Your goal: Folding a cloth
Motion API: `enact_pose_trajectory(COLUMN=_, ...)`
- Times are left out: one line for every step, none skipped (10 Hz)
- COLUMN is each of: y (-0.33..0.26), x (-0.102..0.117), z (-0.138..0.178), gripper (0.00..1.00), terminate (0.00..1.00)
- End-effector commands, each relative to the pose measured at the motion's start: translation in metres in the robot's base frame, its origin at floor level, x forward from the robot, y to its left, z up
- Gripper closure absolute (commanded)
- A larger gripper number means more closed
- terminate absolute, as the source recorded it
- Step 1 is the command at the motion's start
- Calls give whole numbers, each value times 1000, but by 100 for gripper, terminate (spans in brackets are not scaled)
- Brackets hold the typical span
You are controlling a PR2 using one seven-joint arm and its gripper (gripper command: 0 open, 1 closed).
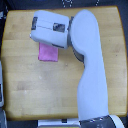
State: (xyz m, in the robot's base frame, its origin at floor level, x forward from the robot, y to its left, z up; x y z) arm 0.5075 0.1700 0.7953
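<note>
Folding step seen from above: the pink cloth [48, 52] lies flat on the wooden desk [30, 85], toward the exterior view's upper left, its upper edge hidden beneath the white arm's forward housing [49, 30]. The pincer itself is not visible, so its opening and any hold cannot be told. Good practice, by judgement: take one edge only, lift low, carry it squarely across to the opposite edge

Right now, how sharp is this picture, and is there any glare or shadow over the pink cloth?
Exterior view: soft and low-resolution throughout; no glare on the cloth; the white arm hides its upper edge and casts a faint shadow on the wooden table; jaws not discernible.
</note>
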Motion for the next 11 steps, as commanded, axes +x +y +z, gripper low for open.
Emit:
enact_pose_trajectory(y=-16, x=41, z=91, gripper=0, terminate=0)
enact_pose_trajectory(y=-22, x=45, z=107, gripper=0, terminate=0)
enact_pose_trajectory(y=-26, x=51, z=125, gripper=0, terminate=0)
enact_pose_trajectory(y=-29, x=55, z=132, gripper=0, terminate=0)
enact_pose_trajectory(y=-35, x=57, z=140, gripper=0, terminate=0)
enact_pose_trajectory(y=-46, x=57, z=146, gripper=0, terminate=0)
enact_pose_trajectory(y=-51, x=55, z=150, gripper=0, terminate=0)
enact_pose_trajectory(y=-64, x=52, z=152, gripper=0, terminate=0)
enact_pose_trajectory(y=-82, x=53, z=156, gripper=0, terminate=0)
enact_pose_trajectory(y=-120, x=55, z=159, gripper=0, terminate=0)
enact_pose_trajectory(y=-136, x=55, z=160, gripper=0, terminate=0)
